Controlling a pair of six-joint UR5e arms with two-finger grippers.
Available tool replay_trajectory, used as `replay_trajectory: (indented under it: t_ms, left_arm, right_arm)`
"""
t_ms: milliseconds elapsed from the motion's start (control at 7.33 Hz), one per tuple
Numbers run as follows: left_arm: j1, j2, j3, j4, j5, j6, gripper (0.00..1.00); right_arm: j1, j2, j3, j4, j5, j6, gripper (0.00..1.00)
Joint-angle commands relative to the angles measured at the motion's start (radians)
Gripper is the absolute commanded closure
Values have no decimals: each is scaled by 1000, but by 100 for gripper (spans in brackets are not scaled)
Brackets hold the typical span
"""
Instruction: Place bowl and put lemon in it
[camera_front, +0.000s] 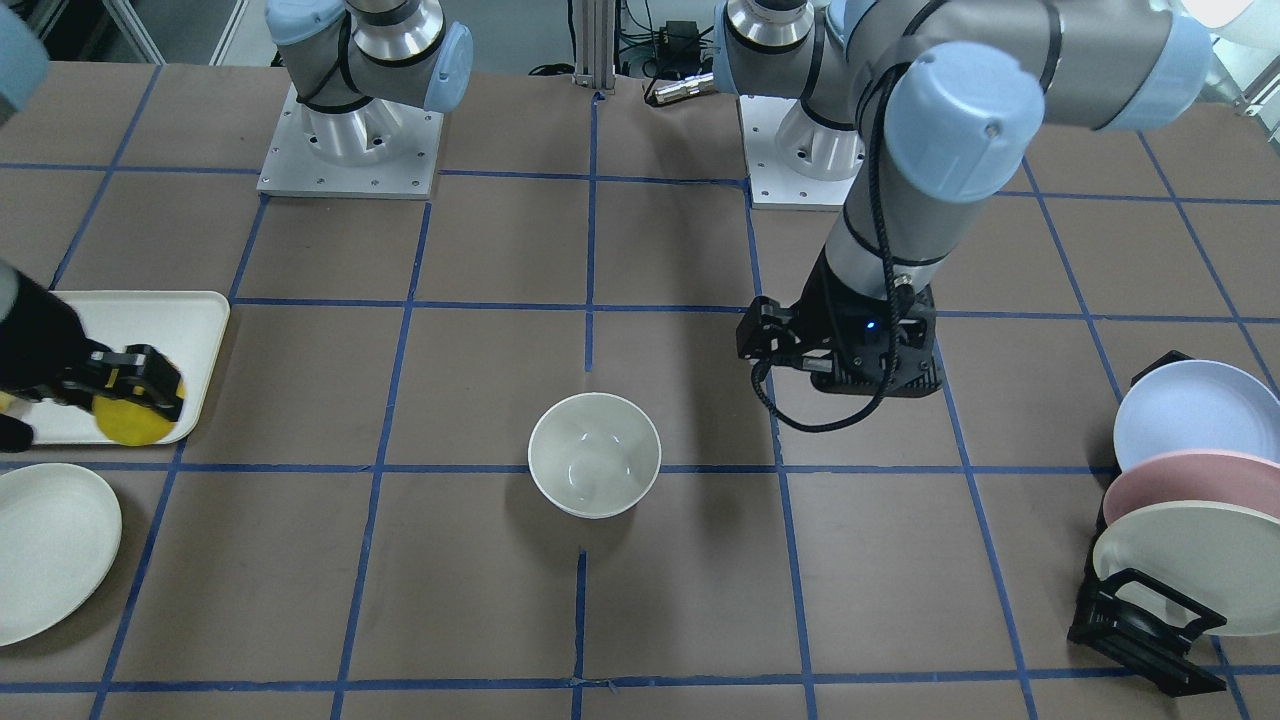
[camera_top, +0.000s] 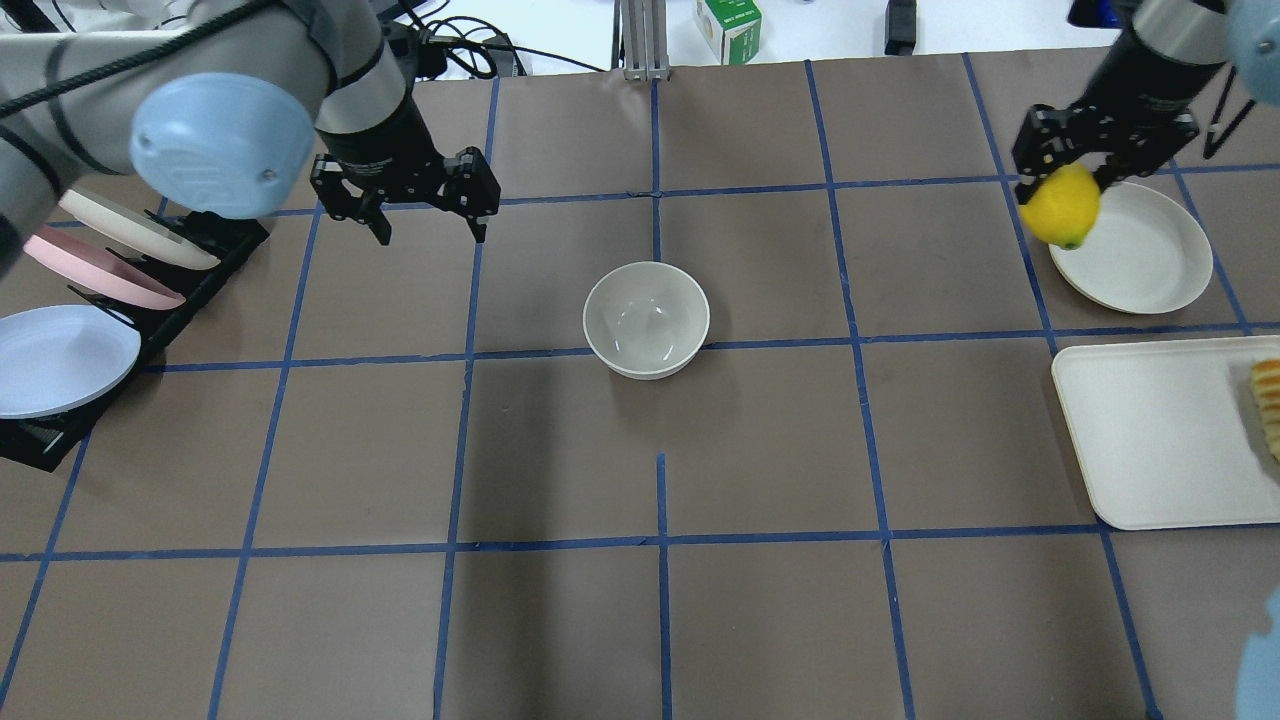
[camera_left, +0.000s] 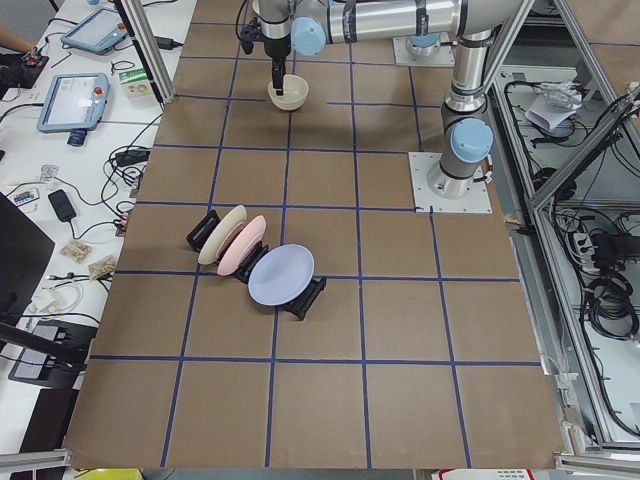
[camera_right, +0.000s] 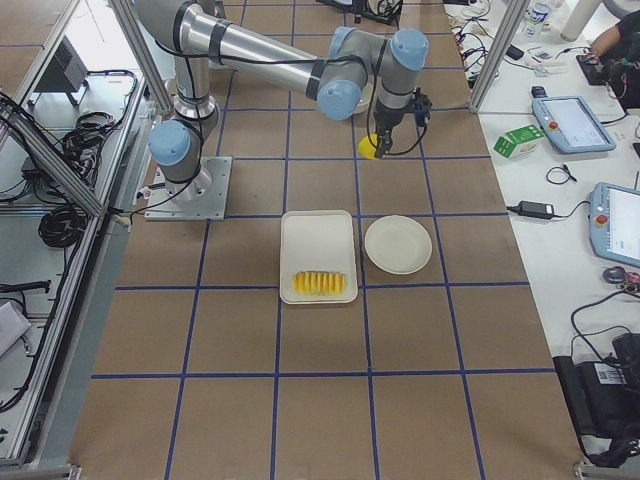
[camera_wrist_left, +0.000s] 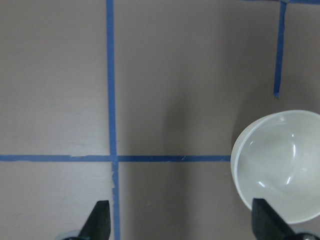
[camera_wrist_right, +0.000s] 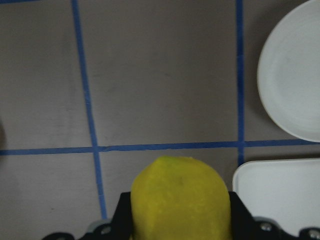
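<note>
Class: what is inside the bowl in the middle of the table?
Nothing: the bowl is empty, its whole inside visible. The lemon is in the right gripper. What lies beneath the bowl is hidden.

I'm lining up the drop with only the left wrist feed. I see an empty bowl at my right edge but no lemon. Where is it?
Observer: The right gripper is shut on the lemon, lifted off the table.
Operator: Is it hanging over a dish?
Observer: No. The right wrist view shows the flat plate and the tray off to one side, with taped table under the lemon.
Operator: How does my left gripper sit?
Observer: The left gripper is open, holds nothing, and is apart from the bowl, on its plate rack side.
</note>
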Motion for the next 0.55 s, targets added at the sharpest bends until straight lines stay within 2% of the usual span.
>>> replay_trajectory:
  t_ms: [0,136,409]
  left_arm:
    - [28,94,25,-134,7,60,0]
    - [26,126,2,-188,-5,57,0]
    - [43,134,-18,-179,3,53,0]
  right_arm:
    - [222,13,-29,-10,10,340,100]
    - [279,31,-40,-41,13,408,100]
    - [411,93,-41,-114,18,518,100]
